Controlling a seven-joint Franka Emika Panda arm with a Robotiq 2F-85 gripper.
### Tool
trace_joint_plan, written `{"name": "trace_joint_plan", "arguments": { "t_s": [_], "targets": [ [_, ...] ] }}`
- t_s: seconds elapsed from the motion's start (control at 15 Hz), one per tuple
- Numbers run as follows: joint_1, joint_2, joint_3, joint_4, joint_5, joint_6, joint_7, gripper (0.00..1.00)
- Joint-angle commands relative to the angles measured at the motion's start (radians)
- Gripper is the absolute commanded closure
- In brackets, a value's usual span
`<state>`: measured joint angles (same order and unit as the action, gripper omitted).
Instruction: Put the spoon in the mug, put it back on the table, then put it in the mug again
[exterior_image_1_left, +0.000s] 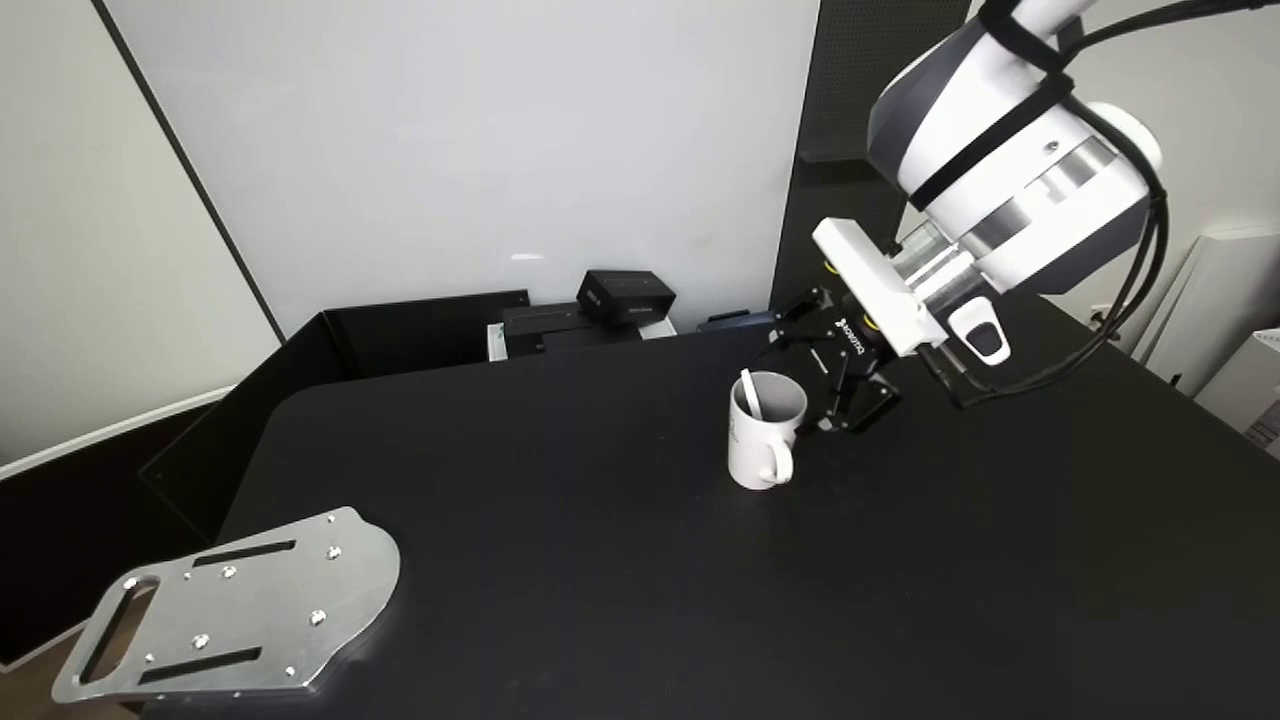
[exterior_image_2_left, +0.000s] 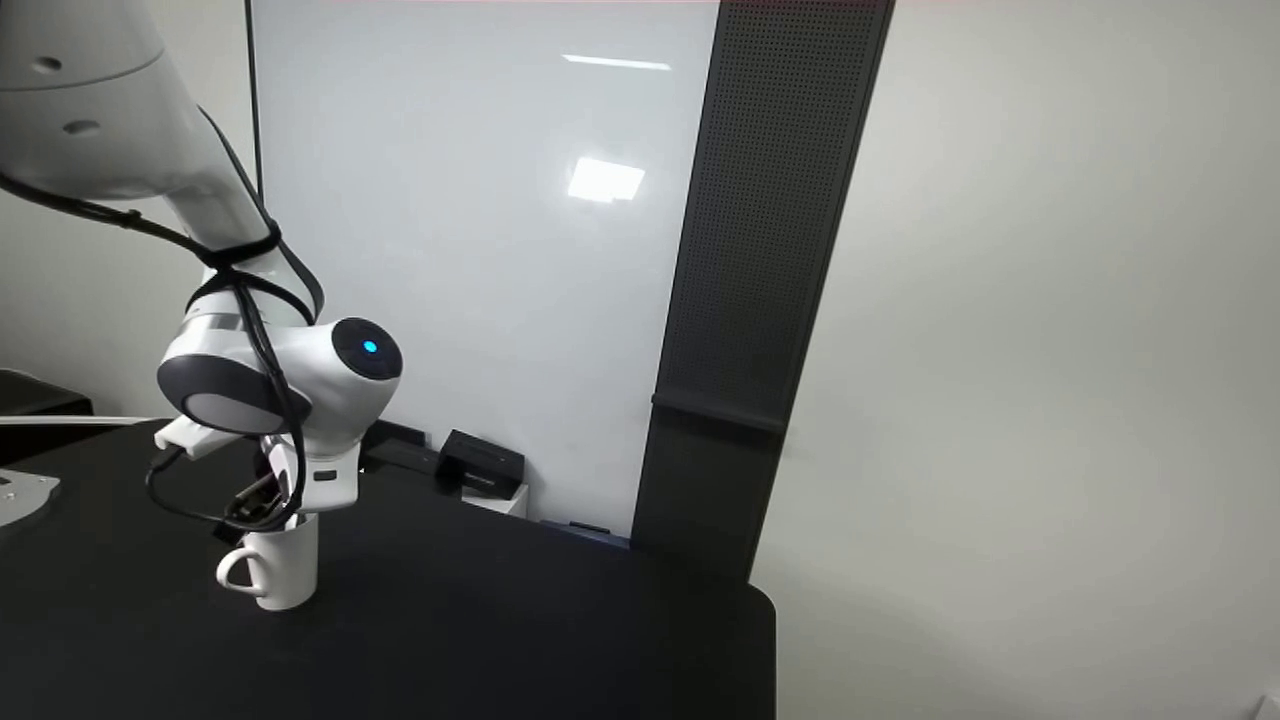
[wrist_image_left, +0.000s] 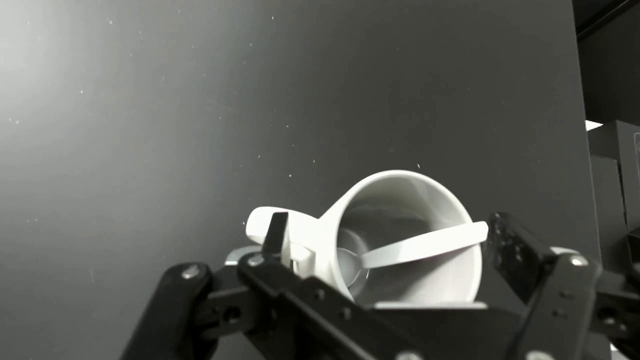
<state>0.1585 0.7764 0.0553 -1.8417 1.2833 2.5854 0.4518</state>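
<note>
Spoon (wrist_image_left: 425, 246) leans inside the mug (exterior_image_1_left: 750, 452), bowl down, handle on the rim, lower right of centre in the wrist view. We note the gripper (wrist_image_left: 390, 222) with jaws spread, either side of the mouth. Mug stands upright on the table (exterior_image_1_left: 560, 560), right of centre in an exterior view.

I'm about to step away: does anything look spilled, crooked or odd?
Mildly: the slotted metal plate juts past the edge of the table, so it might get bumped. The mug stands upright, spoon leaning inside; no spill shows.
</note>
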Motion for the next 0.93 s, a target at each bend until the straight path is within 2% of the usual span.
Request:
{"name": "trace_joint_plan", "arguments": {
  "t_s": [0.0, 0.47, 0.87],
  "targets": [
    [0.042, -0.005, -0.030, -0.003, -0.097, 0.036, 0.057, 0.00],
    [0.139, -0.012, -0.101, 0.003, -0.422, 0.031, 0.295, 0.00],
    [0.176, -0.018, -0.126, 0.024, -0.659, 0.072, 0.466, 0.00]
  ]
}}
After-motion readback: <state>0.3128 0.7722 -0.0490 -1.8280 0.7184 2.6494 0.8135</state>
